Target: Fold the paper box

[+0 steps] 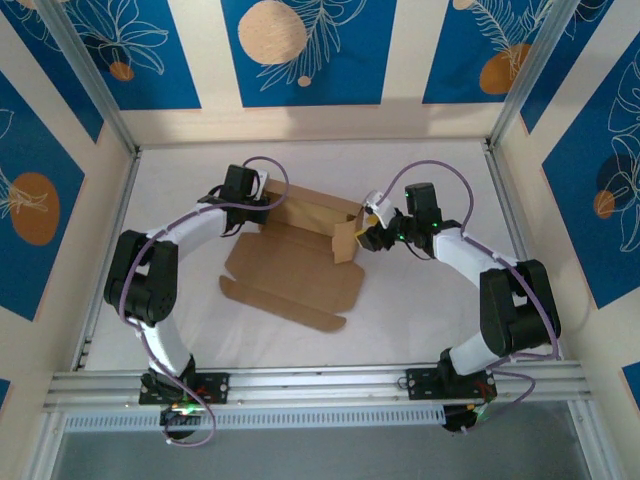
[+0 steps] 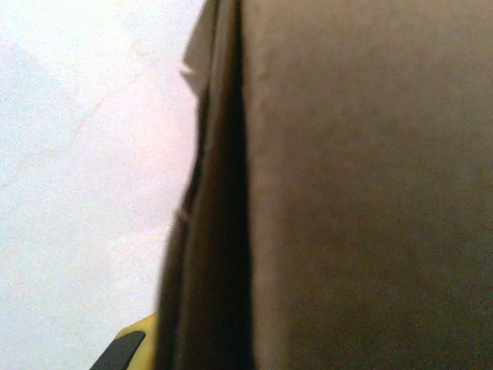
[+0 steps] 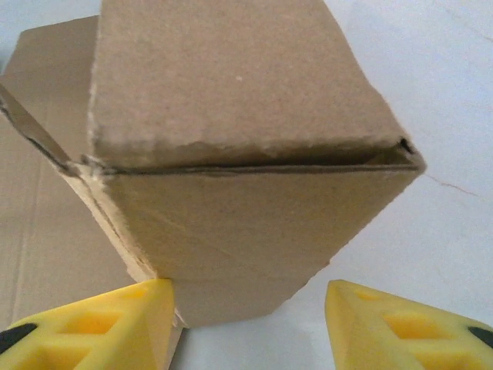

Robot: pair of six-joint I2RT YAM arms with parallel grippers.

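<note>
The paper box point(image 1: 290, 270) is brown cardboard in the middle of the table. Its front panel lies flat and its back walls stand up. My left gripper point(image 1: 264, 196) is at the box's back left wall. In the left wrist view that wall point(image 2: 362, 193) runs close past one yellow finger point(image 2: 127, 348) and hides the other, and the gripper is shut on it. My right gripper point(image 1: 364, 230) is at the raised right side flap point(image 1: 345, 238). In the right wrist view the folded flap point(image 3: 246, 223) hangs between the spread yellow fingertips point(image 3: 135, 316). The left fingertip touches its edge. The right gripper point(image 3: 248, 297) is open.
White table surface point(image 1: 420, 320) lies around the box. Aluminium frame posts and patterned walls enclose the table on three sides, with a rail point(image 1: 320, 385) along the near edge where the arm bases are bolted.
</note>
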